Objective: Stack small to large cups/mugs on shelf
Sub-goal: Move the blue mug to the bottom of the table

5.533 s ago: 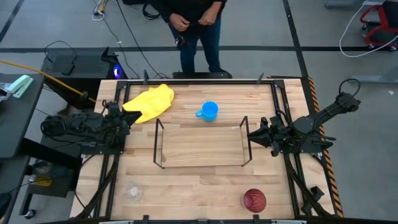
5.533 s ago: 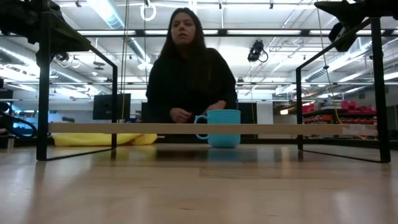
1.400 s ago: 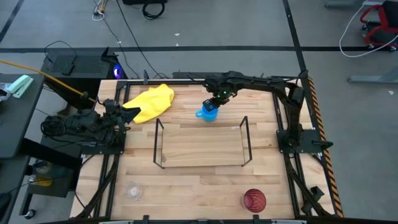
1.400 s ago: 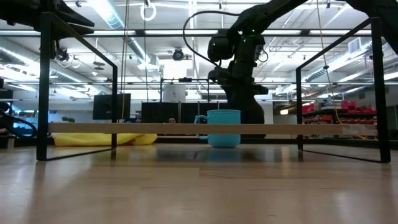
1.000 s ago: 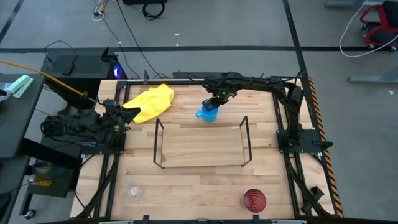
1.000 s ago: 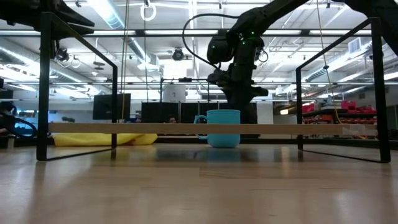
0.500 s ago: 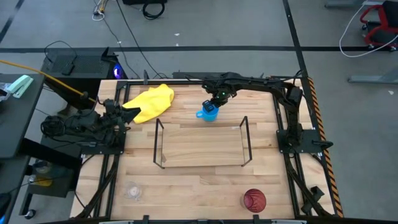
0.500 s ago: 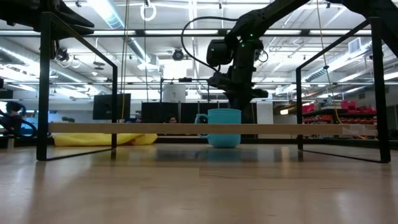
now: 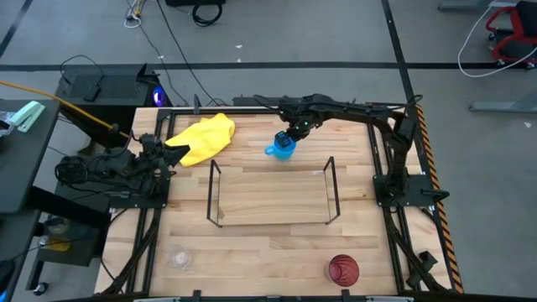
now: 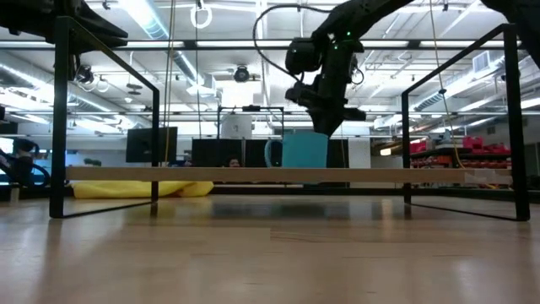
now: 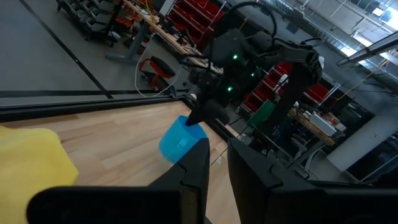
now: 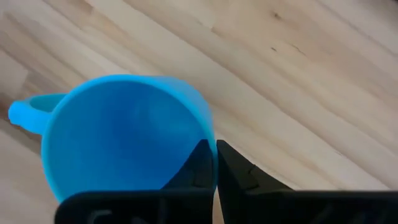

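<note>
The blue mug (image 9: 283,146) hangs above the table's far middle, behind the black wire shelf (image 9: 273,193), with my right gripper (image 12: 214,155) shut on its rim. The clear cup (image 9: 180,257) stands at the near left and the dark red cup (image 9: 342,269) at the near right, both on the tabletop. My left gripper (image 11: 217,158) waits at the table's left edge, its fingers a narrow gap apart with nothing between them. My right gripper pinches the mug's rim (image 12: 210,138) on the side away from the handle (image 12: 22,115), one finger inside the mug and one outside. The fingers come from above, pointing down. The mug (image 10: 299,150) hangs upright below them, lifted clear of the table.
A yellow cloth (image 9: 201,138) lies at the far left of the table. Black rails (image 9: 382,159) run along the table's edges. Bare wood lies between the shelf and the near cups.
My right gripper has gone up with the blue mug. The mug stood on the table a second ago and now hangs upright, clear of it, with its handle still toward the table's left.
</note>
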Motion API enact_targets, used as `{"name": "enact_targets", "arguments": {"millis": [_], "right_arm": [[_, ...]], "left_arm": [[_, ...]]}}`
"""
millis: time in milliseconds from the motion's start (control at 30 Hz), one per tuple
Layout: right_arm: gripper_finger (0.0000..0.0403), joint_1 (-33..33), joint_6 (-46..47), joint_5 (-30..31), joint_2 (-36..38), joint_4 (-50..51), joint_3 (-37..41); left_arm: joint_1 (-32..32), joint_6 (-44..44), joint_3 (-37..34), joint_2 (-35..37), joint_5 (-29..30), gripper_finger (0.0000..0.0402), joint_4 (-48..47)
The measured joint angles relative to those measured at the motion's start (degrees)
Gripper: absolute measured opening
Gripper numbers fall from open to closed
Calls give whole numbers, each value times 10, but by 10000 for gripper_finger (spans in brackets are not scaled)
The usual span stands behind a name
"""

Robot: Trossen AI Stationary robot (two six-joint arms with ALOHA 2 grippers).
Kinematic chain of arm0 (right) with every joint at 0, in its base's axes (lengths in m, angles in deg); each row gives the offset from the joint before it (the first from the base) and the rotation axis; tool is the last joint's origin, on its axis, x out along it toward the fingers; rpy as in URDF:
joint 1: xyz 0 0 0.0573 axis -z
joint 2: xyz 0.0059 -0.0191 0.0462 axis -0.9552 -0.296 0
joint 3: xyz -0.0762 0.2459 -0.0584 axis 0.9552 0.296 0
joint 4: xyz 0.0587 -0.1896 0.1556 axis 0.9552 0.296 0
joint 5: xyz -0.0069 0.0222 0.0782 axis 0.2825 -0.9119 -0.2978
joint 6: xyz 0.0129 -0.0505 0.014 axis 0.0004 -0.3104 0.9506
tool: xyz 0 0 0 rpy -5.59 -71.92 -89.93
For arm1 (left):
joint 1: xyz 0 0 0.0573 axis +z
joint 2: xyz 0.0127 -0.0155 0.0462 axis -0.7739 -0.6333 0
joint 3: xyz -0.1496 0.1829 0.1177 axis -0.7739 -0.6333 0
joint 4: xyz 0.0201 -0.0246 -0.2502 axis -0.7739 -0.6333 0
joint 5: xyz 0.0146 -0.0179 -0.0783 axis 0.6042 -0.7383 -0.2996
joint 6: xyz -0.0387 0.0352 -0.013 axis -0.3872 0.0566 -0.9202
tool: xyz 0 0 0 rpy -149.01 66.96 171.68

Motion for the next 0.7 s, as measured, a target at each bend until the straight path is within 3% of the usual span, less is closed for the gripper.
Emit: {"name": "enact_targets", "arguments": {"millis": [433,700], "right_arm": [[5,4,7,2,134,81,0],[5,-64,21,-26,241,97,-1]], "left_arm": [[0,0,0,0,0,58,-3],[0,0,0,0,0,59,-3]]}}
